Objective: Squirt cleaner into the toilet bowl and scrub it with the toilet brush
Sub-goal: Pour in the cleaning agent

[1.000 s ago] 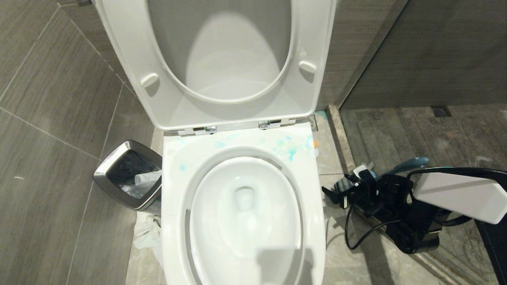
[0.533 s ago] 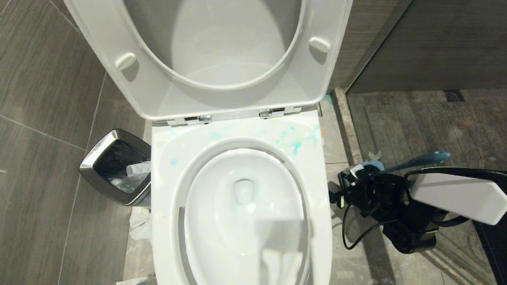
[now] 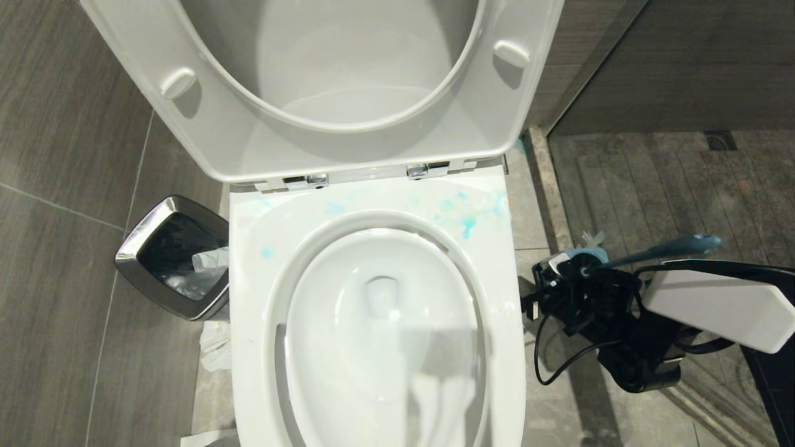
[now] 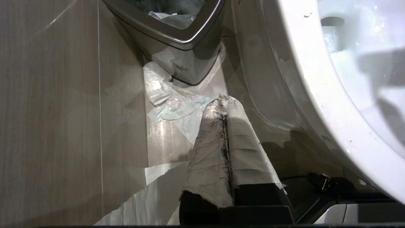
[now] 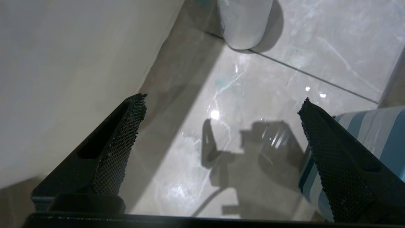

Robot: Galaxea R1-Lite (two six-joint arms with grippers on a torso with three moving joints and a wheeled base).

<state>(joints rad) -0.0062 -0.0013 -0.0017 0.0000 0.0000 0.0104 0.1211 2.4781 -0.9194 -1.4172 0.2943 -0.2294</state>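
One toilet bowl [image 3: 379, 323] centre, seat up, cleaner [image 3: 469, 223] splashed on back rim | one toilet brush [image 3: 671, 247] in holder, floor right | view has tilted closer; things unmoved, scrub not begun | right gripper [image 5: 221, 139] fingers wide, empty, beside brush | left gripper [image 4: 225, 133] closed, parked low | one bin [image 3: 171, 254]

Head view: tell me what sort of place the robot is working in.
A bathroom, most likely. A white toilet stands with its seat raised, a steel-rimmed bin sits beside it on grey floor tiles, and a shower drain shows beyond a low kerb.
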